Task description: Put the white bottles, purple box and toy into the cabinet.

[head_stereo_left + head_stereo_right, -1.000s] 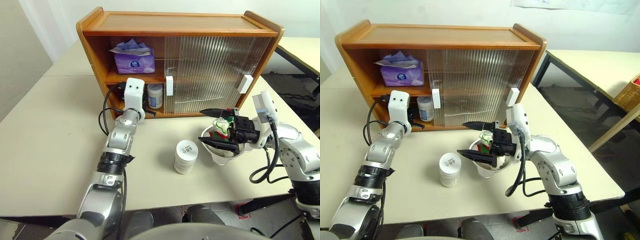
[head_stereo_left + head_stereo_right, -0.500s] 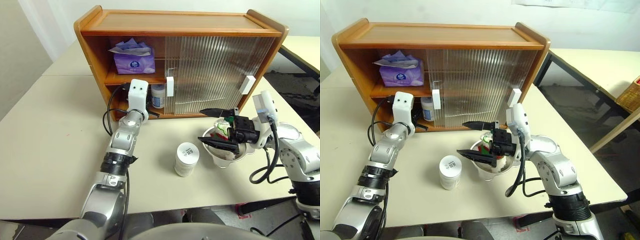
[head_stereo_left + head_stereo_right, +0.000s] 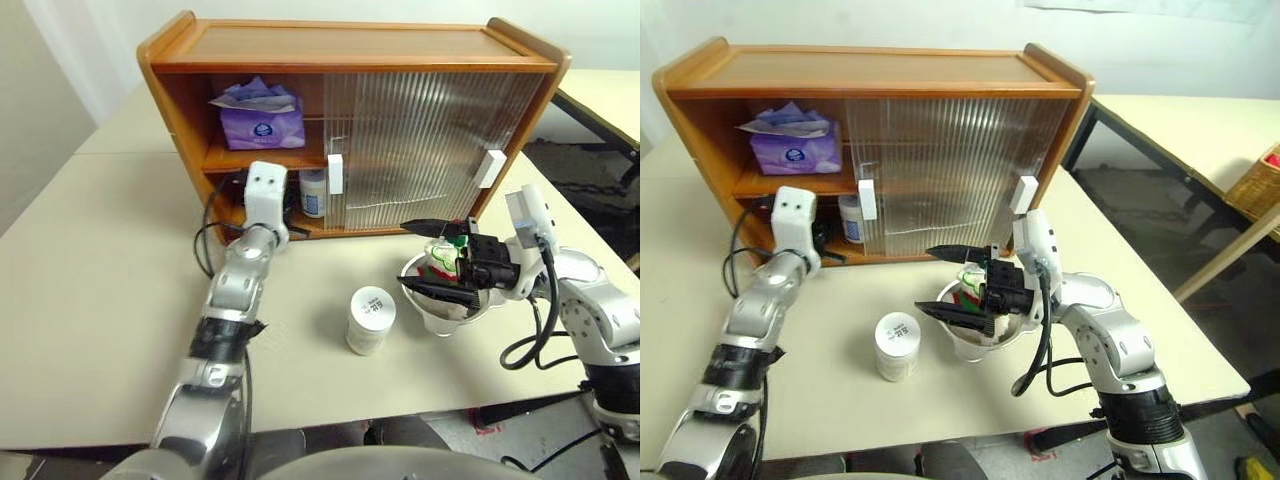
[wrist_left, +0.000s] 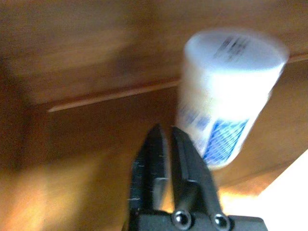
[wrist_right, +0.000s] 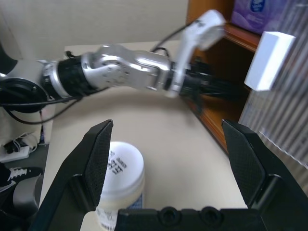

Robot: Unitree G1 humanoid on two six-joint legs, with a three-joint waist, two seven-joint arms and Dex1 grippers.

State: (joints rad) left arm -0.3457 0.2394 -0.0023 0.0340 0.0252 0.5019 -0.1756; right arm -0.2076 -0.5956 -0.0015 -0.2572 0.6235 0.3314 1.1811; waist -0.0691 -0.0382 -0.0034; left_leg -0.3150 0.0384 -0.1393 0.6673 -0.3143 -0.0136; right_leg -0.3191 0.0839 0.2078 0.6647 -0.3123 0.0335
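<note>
White bottles (image 3: 371, 318), dark lid print, unreadable

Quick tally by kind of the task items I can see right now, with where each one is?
White bottles: 2, one on the cabinet's lower shelf, one on the table
Purple box: 1, on the upper shelf
Toy: 1, in the plastic bowl on the table
Total: 4 items, 2 in the cabinet, 2 still out

Bottle (image 3: 370, 318) lid print probably illegible
</note>
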